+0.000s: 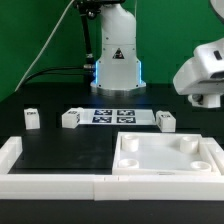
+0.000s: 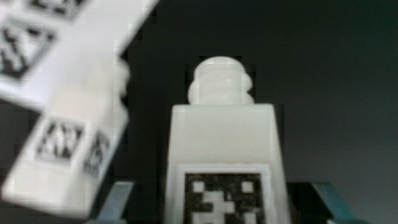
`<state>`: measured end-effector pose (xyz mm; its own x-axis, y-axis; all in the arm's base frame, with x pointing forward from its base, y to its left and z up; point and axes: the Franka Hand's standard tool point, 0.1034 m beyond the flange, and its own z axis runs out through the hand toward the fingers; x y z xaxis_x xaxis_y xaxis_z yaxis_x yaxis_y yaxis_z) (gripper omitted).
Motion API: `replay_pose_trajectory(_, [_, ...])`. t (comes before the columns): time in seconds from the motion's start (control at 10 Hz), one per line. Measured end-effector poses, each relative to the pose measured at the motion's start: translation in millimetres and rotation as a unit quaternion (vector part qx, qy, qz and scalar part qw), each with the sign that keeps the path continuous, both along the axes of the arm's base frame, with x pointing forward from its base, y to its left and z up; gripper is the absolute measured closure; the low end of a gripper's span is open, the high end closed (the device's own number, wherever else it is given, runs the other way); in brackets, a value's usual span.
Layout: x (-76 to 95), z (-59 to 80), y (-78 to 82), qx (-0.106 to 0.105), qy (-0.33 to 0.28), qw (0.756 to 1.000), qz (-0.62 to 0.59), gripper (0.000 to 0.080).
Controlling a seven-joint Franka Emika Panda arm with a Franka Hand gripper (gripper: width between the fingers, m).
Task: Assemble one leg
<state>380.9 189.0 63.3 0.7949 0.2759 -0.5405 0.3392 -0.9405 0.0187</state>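
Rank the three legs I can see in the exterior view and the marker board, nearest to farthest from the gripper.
Measured from the gripper, at the exterior view's right:
1. The right leg, by the board's right end.
2. The marker board, in the centre.
3. The middle leg, just left of the board.
4. The left leg, farthest left.

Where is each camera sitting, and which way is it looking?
Exterior view: off the arm, facing across the table at the robot base; the gripper shows at the exterior view's right.
Wrist view: on the wrist, close on a leg between the fingers.
Shared: the marker board and a second leg beside it, probably.
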Motion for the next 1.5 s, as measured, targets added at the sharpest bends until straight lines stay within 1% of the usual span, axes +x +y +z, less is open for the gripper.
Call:
replay_pose_trajectory(0.1, [-3.6,1.8,-1.9,0.016,-0.042,0.999,0.0,0.0512])
replay_pose_trajectory(0.2, [-0.7,1.7,-6.2,0.033,-0.086,0.996,-0.007,0.0512])
replay_pose_trajectory(0.3, [3.8,6.0,-11.8,0.044,-0.133,0.99,-0.026,0.0512])
replay_pose_trajectory(0.4, [6.9,11.8,-20.4,0.049,-0.164,0.984,-0.047,0.0512])
replay_pose_trajectory(0.5, [16.9,17.0,-25.6,0.067,-0.215,0.972,-0.07,0.0512])
replay_pose_trajectory(0.6, [21.2,22.8,-28.6,0.083,-0.255,0.96,-0.078,0.0512])
replay_pose_trajectory(0.7, [25.7,28.4,-28.8,0.09,-0.273,0.954,-0.08,0.0512])
replay_pose_trajectory(0.8, [39.3,35.3,-24.0,0.114,-0.323,0.936,-0.082,0.0512])
replay_pose_trajectory(0.9, [35.6,34.9,-19.2,0.139,-0.368,0.916,-0.084,0.0512])
replay_pose_trajectory(1.0, [30.1,32.9,-16.8,0.151,-0.385,0.907,-0.081,0.0512])
replay_pose_trajectory(1.1, [32.9,36.7,-10.4,0.175,-0.424,0.885,-0.079,0.0512])
replay_pose_trajectory(1.2, [31.6,31.7,-13.4,0.175,-0.421,0.888,-0.06,0.0512])
replay_pose_trajectory(1.3, [42.8,32.5,-25.8,0.17,-0.418,0.892,-0.027,0.0512])
replay_pose_trajectory(1.5, [81.9,42.3,-56.7,0.162,-0.437,0.885,0.001,0.0512])
